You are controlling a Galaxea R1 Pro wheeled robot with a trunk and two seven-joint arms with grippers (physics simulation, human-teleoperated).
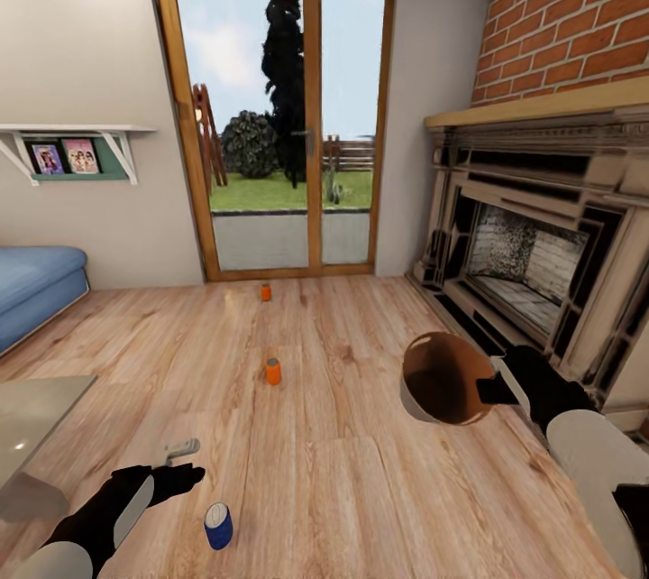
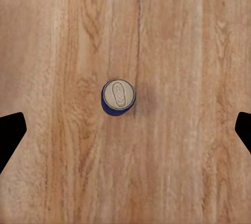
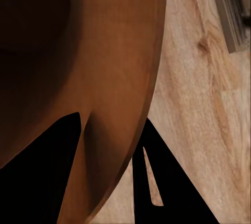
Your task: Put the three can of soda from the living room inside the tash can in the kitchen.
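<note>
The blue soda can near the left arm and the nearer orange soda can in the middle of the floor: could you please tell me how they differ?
The blue soda can is dark blue; the nearer orange soda can is bright orange. The blue one stands close to the robot, by the left tool and centred under it in the left wrist view; the orange one stands farther off, with nothing near it. Both stand upright on the wood-plank floor.
</note>
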